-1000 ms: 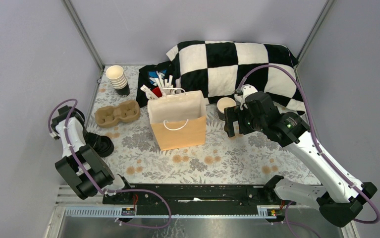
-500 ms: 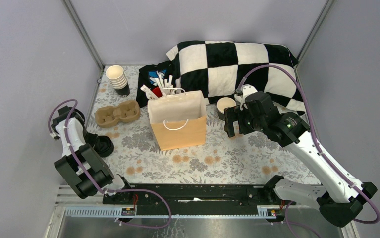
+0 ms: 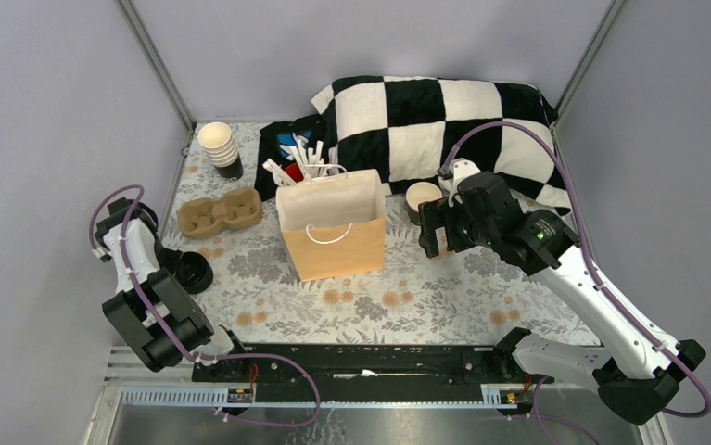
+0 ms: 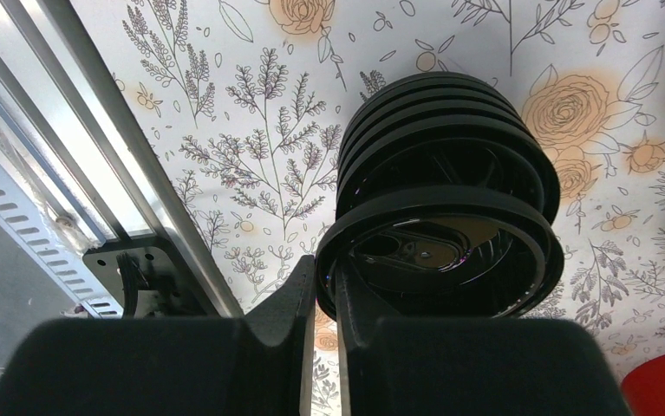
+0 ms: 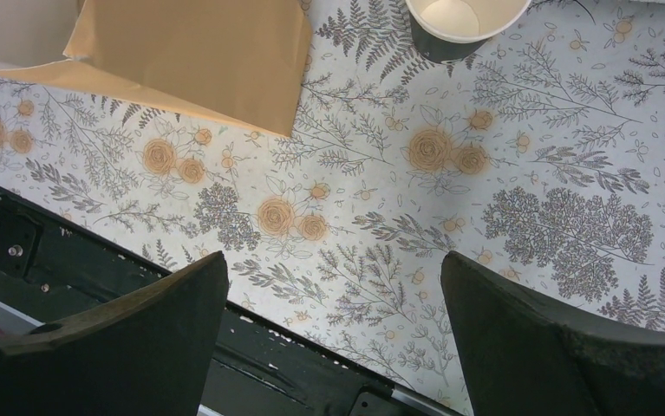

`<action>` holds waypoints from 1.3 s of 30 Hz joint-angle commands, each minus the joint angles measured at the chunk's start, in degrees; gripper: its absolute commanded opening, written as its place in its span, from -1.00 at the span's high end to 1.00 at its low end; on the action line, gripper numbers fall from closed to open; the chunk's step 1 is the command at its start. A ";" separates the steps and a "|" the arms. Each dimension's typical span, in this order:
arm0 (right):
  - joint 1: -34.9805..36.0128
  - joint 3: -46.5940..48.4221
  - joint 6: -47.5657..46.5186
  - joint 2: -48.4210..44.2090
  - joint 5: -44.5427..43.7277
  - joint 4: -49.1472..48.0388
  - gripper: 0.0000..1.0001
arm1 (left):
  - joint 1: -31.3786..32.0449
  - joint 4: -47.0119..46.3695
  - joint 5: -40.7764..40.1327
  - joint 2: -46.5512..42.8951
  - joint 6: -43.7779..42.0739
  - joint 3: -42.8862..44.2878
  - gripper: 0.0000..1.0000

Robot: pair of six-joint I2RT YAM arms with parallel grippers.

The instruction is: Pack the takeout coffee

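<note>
Lidding step: left gripper (image 4: 322, 286) fingers apparently pinch the rim of the top black round plastic lid (image 4: 441, 251), lower centre; right gripper (image 5: 333, 269) fingers gape. Next: lift it to the dark paper cup (image 5: 463, 22).

Legible text, labels, brands, numbers: none.

- Black flat packet (image 3: 275, 148), upper centre of the top view, behind the plain brown paper bag (image 3: 337, 250): blue and white printed marks, too small to read.
- Black round plastic lid (image 4: 437, 253), topmost of a stack, centre of the left wrist view: moulded relief only, no letters made out.
</note>
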State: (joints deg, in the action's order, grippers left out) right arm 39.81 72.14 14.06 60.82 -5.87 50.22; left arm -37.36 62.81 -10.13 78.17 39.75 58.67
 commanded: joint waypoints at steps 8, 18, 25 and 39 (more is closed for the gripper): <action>1.68 5.73 -2.00 0.85 -2.70 -0.33 -0.97 | -0.35 5.21 15.41 -6.27 3.63 13.28 1.00; 1.15 25.93 -0.40 9.35 0.56 4.00 -0.99 | 7.73 -32.06 68.17 -14.03 28.29 17.68 1.00; 1.16 42.22 5.10 15.81 19.84 -1.50 -0.99 | 35.70 -84.95 68.59 -10.23 55.50 19.47 1.00; -1.40 41.34 36.06 20.13 46.99 -40.20 -0.99 | 57.13 -106.82 67.82 -3.20 60.51 21.55 1.00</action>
State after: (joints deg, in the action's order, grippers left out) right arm 38.92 113.34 41.23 79.02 33.89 20.75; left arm 19.03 -39.59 56.49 74.89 101.06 77.36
